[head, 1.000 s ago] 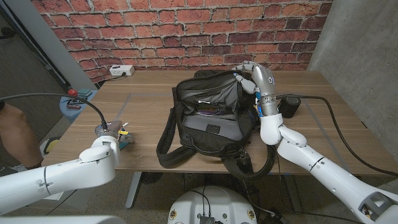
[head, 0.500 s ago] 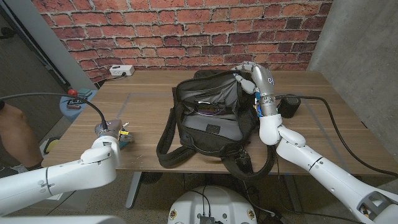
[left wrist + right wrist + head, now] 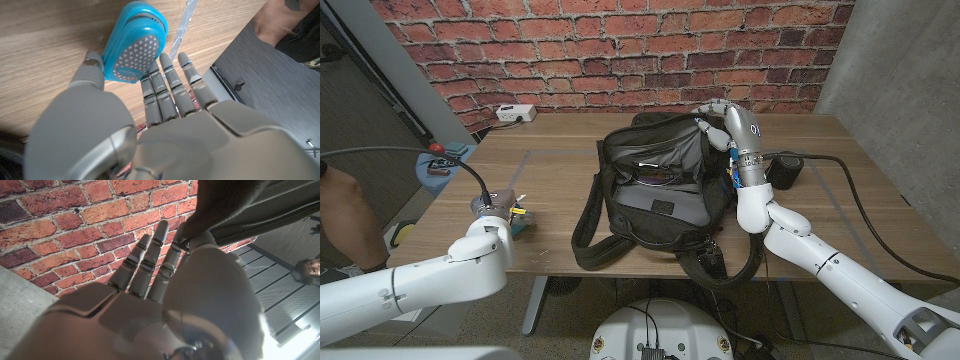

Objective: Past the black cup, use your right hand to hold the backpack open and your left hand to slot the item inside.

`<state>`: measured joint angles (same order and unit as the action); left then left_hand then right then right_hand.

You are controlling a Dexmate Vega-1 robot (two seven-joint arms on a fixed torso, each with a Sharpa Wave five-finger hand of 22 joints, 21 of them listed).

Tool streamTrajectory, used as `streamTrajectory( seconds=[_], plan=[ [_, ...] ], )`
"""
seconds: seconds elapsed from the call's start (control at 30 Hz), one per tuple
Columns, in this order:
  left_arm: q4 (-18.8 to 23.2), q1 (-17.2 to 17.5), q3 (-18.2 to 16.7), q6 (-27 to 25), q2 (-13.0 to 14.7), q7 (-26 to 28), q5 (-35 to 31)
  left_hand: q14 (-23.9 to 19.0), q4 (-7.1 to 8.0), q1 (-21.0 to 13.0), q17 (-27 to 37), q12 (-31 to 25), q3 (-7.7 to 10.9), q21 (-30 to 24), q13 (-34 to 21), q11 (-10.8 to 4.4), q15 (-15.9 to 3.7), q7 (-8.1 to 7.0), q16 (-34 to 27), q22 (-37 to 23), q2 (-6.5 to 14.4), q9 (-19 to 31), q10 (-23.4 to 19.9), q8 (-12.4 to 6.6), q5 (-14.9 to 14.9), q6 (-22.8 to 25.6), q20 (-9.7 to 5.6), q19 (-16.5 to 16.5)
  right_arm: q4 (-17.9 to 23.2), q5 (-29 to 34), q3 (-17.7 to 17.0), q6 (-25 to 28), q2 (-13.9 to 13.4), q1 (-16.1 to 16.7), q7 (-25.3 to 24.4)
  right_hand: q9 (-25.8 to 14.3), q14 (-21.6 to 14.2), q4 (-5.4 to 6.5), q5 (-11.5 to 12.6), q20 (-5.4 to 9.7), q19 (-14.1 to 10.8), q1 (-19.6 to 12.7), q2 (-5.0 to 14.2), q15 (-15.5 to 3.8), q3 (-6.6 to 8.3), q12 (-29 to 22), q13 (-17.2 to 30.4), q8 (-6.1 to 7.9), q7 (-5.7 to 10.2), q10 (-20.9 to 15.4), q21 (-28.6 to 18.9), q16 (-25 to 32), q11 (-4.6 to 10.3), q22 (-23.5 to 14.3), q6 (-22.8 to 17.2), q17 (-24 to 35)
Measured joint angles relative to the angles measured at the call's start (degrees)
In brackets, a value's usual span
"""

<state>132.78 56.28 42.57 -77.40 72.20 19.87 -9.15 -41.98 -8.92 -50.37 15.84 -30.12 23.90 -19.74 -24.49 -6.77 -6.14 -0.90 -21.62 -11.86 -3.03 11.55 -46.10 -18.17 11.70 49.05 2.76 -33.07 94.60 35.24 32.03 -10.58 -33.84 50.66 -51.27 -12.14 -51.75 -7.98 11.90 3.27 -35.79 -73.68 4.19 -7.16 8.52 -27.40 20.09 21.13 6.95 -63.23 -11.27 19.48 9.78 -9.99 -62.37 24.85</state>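
Right hand [image 3: 720, 116] fingers grip rim of open black fabric backpack [image 3: 655, 190]; left hand [image 3: 150, 115] fingers spread, touching blue oval perforated item [image 3: 134, 42] on wooden tabletop [image 3: 550, 160].

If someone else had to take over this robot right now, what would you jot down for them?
Right hand: pinches the backpack's top rim, holding it open.
Left hand: over the table at the blue item, thumb against it; whether it grips is unclear.
Black cup: on the table behind the right arm.
Done: backpack held open.
Left: secure the item, carry it over and slot it inside.
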Motion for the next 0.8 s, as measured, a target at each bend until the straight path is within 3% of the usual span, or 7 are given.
streamTrajectory(
  seconds=[0.8],
  plan=[
    [4.3, -1.2, -0.5, -1.2, 0.3, 0.6, 2.0, -0.7, 0.11, 0.5, 0.4, -0.4, -0.35, -0.4, -0.9, 0.22, -0.72, 0.19, 0.0, 0.0, 0.5, 0.0, -0.4, 0.0, 0.3, 0.2, -0.31, -0.3, 1.4, 0.1, -1.0, -0.3, -0.7, 0.5, -0.3, 0.0, -0.4, -0.16, 0.0, 0.0, 0.0, 0.0, -0.01, 0.02, -0.16, 0.0, 0.2, -0.34, 0.13, 0.0, 0.0, -0.4, -0.03, 0.0, -0.1, 0.3]
  ],
)
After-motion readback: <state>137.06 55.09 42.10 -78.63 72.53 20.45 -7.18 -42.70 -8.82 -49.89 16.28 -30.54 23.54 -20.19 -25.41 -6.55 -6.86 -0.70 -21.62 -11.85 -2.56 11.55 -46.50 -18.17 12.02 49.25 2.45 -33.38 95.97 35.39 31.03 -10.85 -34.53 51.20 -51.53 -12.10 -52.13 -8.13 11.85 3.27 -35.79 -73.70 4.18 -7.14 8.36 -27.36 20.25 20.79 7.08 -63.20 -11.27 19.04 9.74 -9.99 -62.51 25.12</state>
